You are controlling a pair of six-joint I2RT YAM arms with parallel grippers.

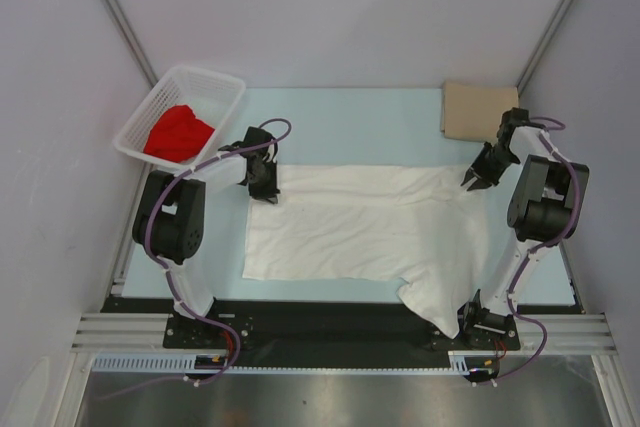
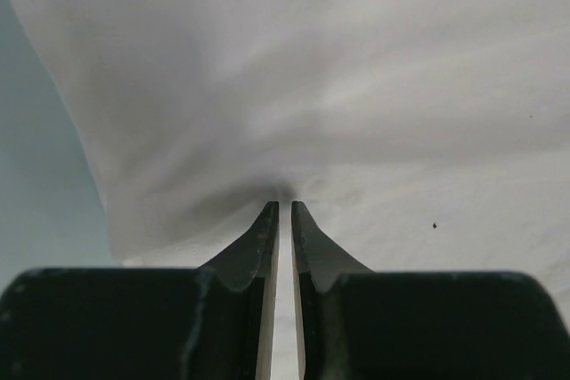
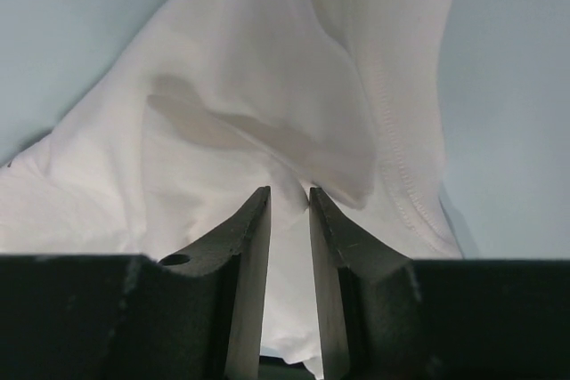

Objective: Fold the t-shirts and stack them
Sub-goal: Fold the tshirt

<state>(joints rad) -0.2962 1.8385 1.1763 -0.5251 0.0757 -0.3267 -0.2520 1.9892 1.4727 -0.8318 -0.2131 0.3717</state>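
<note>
Top external: white t-shirt [image 1: 360, 227] lies spread across mid-surface [image 1: 340, 117], its near-right part drooping over the front edge. Cloth is pinched in the left fingers [image 1: 266, 188] at its far-left corner and the right fingers [image 1: 471, 179] are closing on its far-right edge, gaps narrow. Tan t-shirt [image 1: 475, 110] lies flat at the far-right corner. Red t-shirt [image 1: 178, 134] sits in the basket [image 1: 225, 82], far left.

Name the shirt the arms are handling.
The white shirt, spread flat mid-table; the red shirt sits in the basket, the tan shirt lies folded aside.
</note>
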